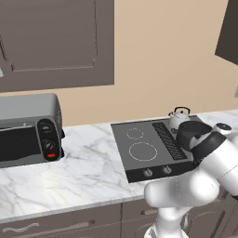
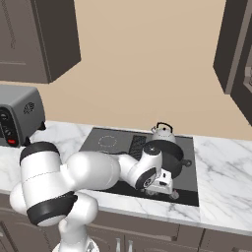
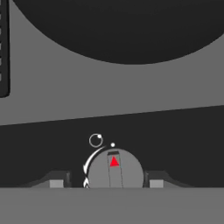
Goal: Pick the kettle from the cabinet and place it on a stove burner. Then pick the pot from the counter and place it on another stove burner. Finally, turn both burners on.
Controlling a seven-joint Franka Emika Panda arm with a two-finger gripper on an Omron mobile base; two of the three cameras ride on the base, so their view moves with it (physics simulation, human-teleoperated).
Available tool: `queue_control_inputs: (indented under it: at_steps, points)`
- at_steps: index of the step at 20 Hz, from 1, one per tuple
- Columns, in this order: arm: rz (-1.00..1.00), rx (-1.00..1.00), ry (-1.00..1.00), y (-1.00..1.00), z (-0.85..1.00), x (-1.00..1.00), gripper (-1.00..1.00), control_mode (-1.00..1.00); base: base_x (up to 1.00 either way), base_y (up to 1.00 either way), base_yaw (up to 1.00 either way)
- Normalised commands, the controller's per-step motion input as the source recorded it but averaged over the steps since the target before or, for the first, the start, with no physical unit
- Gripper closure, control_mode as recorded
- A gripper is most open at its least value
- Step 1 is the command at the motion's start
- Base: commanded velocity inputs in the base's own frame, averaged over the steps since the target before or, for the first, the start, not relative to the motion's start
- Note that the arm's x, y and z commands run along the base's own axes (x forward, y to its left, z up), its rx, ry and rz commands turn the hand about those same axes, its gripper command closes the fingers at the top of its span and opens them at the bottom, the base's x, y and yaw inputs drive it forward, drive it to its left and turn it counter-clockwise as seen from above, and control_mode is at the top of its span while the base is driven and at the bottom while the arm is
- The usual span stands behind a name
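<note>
The knob (image 3: 115,169) sits squarely between the gripper (image 3: 104,183)'s two fingertips, its red marker showing, so the hand looks lined up to turn it. The tips stand apart, one either side; contact I cannot tell. Just beyond, the pot (image 2: 170,156) and farther the kettle (image 2: 162,133) already rest on the cooktop (image 1: 125,139).

One kettle (image 1: 178,116), one pot (image 2: 167,156), one toaster oven (image 1: 29,129).

**Kettle and pot both sitting on the cooktop**

You've got the kettle (image 2: 162,133), small, silver, thin black arched handle, upright at the back right of the cooktop (image 1: 139,160). The pot (image 2: 170,156), wide, low and dark, sits just in front of it. White burner rings (image 1: 142,151) show bare on the left half. In the hand view you're looking at a round grey knob (image 3: 116,169) with a red triangle.
</note>
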Motion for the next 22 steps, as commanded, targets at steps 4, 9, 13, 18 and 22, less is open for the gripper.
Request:
queue_control_inputs:
  at_steps: [4,9,13,18,22]
  points:
    - [0.03,0.00,0.00,0.00,-0.05,0.01,1.00,-1.00,0.00,0.00,0.00]
    - [0.09,0.00,0.00,0.02,-0.03,0.00,1.00,-1.00,0.00,0.00,0.00]
    - [0.23,-0.02,0.00,0.11,-0.09,0.00,1.00,-1.00,0.00,0.00,0.00]
    - [0.25,-0.04,0.00,0.04,-0.14,0.00,1.00,-1.00,0.00,0.00,0.00]
    - [0.26,-0.06,0.00,0.16,-0.20,0.00,1.00,-1.00,0.00,0.00,0.00]
